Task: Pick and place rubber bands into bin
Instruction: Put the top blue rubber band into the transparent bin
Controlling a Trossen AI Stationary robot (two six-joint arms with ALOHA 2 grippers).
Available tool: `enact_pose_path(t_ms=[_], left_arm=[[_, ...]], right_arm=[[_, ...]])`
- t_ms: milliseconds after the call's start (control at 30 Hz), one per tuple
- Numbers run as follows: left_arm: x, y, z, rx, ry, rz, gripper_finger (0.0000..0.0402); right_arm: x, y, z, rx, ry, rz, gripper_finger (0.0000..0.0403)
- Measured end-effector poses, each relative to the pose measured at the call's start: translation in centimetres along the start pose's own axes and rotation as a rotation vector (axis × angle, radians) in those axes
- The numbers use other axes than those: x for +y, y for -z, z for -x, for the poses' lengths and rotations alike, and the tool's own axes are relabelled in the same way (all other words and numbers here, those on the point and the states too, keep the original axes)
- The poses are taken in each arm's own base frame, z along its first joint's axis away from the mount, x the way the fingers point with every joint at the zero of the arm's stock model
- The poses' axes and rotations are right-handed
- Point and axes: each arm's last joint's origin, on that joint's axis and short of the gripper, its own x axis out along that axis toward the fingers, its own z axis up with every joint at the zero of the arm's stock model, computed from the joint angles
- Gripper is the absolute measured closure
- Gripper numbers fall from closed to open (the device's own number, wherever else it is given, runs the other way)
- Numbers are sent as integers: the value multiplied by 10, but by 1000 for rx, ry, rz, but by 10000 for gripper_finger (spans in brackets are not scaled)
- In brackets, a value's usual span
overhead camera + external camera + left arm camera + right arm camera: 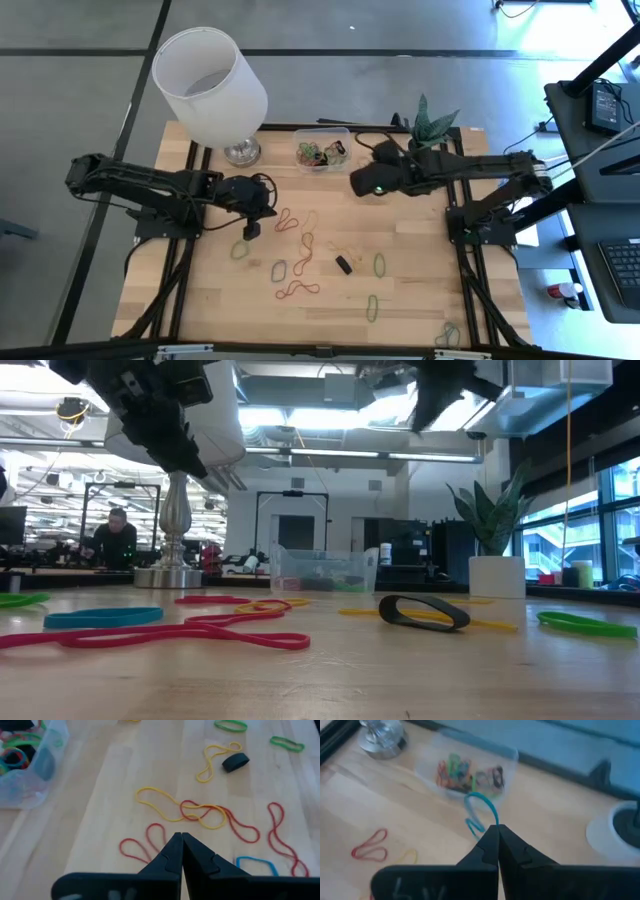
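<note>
Loose rubber bands lie flat across the wooden table: red (290,220), orange (298,290), green (380,264), and yellow (175,807). The clear bin (322,150) stands at the far middle with several bands inside, and shows in the right wrist view too (470,775). My right gripper (497,827) hovers high near the bin's right side (358,183), shut on a blue rubber band (482,812). My left gripper (181,836) is shut and holds nothing, above the red bands at the table's left middle (250,228). My right gripper pinches the blue rubber band at one point of its loop (492,822), between the two fingertips. The fingers slant downward toward the bin. The band is lifted clear of the table, and its slack loop sticks out past the tips.
A lamp with a large white shade (210,78) and a metal base (242,152) stands left of the bin. A potted plant (430,130) is at the far right. A thick black band (344,265) lies mid-table. A person (115,535) sits in the room behind.
</note>
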Motion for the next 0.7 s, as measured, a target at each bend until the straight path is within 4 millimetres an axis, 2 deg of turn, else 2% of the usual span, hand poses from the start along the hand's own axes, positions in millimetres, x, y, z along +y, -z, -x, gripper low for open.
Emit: enact_pose_path(t_ms=[167, 333, 467, 567, 700], left_arm=[[4, 2, 11, -1, -12, -39, 400], [5, 7, 24, 7, -21, -48, 400], [5, 11, 33, 12, -21, -32, 399], [3, 13, 38, 9, -1, -14, 400], [0, 17, 44, 13, 23, -17, 400]], right_arm=[[24, -33, -23, -31, 27, 70, 403], [43, -66, -62, -39, 47, 139, 403], [49, -89, -96, -40, 71, 170, 403], [48, -99, -123, -21, 76, 177, 403], [46, -95, -165, 63, 45, 156, 403]])
